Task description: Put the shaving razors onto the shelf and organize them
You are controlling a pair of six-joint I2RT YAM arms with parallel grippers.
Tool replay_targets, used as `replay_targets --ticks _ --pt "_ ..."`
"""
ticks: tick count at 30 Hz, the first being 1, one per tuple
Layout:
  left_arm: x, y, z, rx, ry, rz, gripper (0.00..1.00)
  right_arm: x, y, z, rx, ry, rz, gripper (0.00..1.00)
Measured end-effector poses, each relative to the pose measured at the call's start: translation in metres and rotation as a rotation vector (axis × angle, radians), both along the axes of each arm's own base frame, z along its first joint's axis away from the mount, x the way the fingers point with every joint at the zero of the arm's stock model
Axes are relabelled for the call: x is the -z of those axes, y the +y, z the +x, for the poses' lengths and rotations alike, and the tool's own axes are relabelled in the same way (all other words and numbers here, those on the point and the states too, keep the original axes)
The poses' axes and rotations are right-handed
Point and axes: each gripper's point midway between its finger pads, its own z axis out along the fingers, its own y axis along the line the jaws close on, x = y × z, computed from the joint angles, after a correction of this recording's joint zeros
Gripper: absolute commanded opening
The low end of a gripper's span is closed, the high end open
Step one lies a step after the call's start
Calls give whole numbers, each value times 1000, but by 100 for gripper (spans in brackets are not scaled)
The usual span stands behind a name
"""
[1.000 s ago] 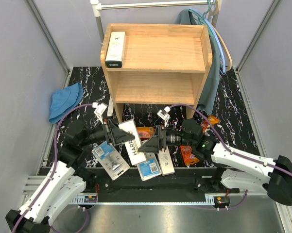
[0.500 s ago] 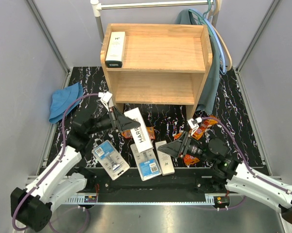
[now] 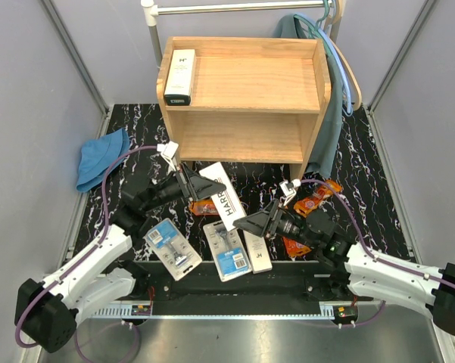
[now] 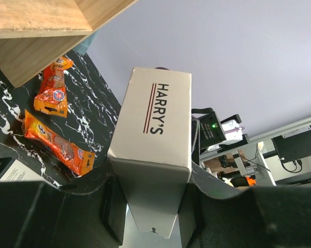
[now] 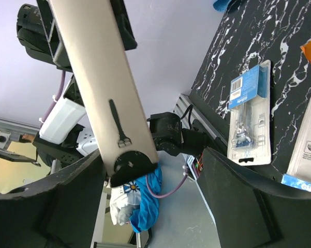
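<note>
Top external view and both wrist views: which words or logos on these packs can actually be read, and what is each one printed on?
"HARRY'S": on the long white box held in the left end effector.
"H'": small mark on the second box, lying on the shelf.
Orange pouches: print too blurred to read.
Blue blister cards: barcode and print too small to read.

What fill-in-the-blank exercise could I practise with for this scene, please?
The left pincer is shut on a white box printed with the word ____.
A second white box lies on the ____ tier of the shelf.
The cloth hat near the shelf is ____.
The right pincer is ____.
Missing words: HARRY'S; top; blue; open.
</note>
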Motion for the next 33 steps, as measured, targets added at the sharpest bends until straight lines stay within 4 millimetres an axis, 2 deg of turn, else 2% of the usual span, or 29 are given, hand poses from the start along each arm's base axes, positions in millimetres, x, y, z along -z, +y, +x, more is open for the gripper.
replay_targets --ticks 5,8,10,13,20,24,26,27,28,33 --pt "4 -2 1 -5 11 4 4 -6 5 0 -12 -16 22 61" --pt "3 -3 2 -13 9 1 4 -13 5 -1 -13 -28 40 51" --pt "2 -3 2 -14 6 -2 4 -16 4 -2 -14 -35 48 48" --pt "0 -4 1 -11 3 -11 4 -21 1 -4 -15 -46 62 37" --pt "0 -5 0 -11 2 -16 15 -21 1 -4 -15 -44 58 22" --pt "2 -4 0 -12 5 -15 30 -19 1 -4 -15 -40 51 17" --pt "2 -4 0 -12 5 -15 76 -19 0 -4 -15 -40 51 16" --pt "2 -5 0 -11 2 -14 94 -19 0 -5 -16 -40 51 15" --pt "2 -5 0 -12 7 -16 99 -19 0 -5 -15 -40 50 14" --pt "10 -6 -1 -9 16 10 99 -15 0 -5 -15 -32 36 12"
